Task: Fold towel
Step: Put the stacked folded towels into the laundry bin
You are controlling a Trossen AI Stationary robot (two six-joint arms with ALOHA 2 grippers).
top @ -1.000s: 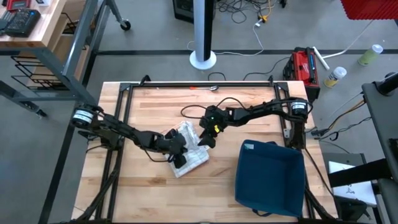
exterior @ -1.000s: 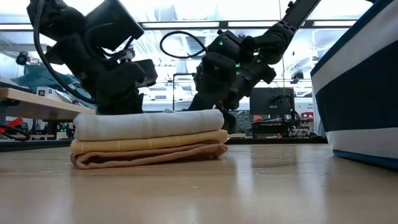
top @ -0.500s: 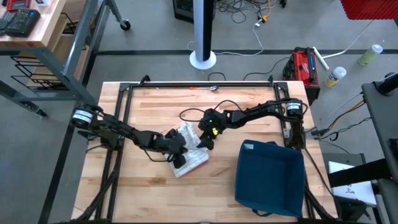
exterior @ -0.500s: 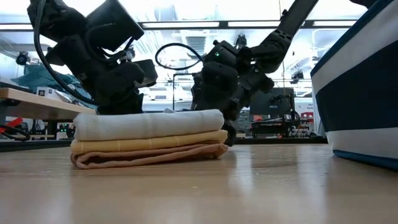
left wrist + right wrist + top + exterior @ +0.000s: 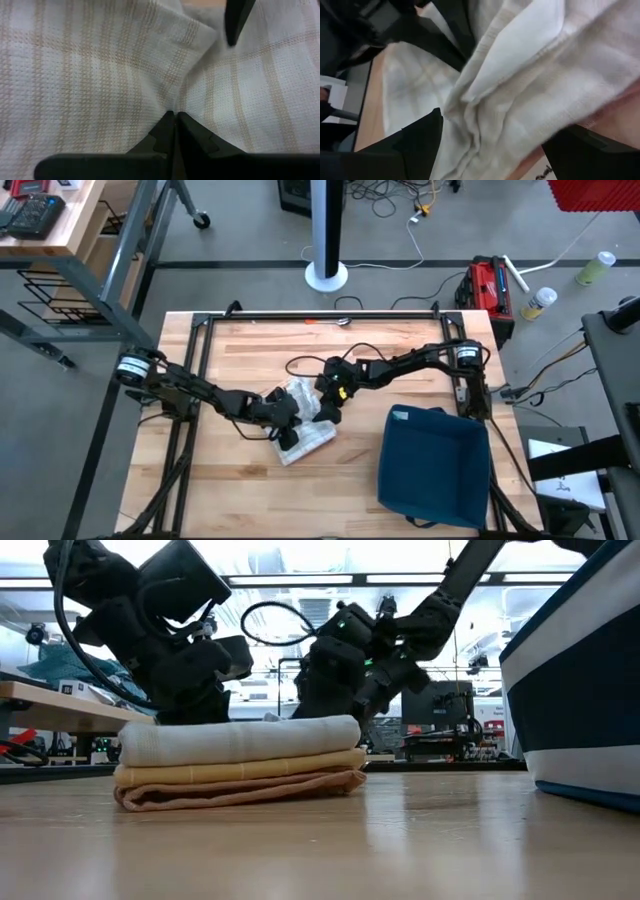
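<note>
We judge the fold nearly done: the towel (image 5: 303, 427) lies stacked in layers mid-table (image 5: 230, 500). Pin the stack firmly and seat the free edge square before letting go. Our left gripper (image 5: 290, 432), pinched narrow, presses the cloth from above, arm stretched low. The right gripper (image 5: 329, 412) stands wide at the towel's far edge, angled down.

No legible text or labels.

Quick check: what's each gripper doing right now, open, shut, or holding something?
Left gripper: shut, fingertips pressed down on top of the folded towel.
Right gripper: open wide, at the towel's edge, holding nothing.
</note>
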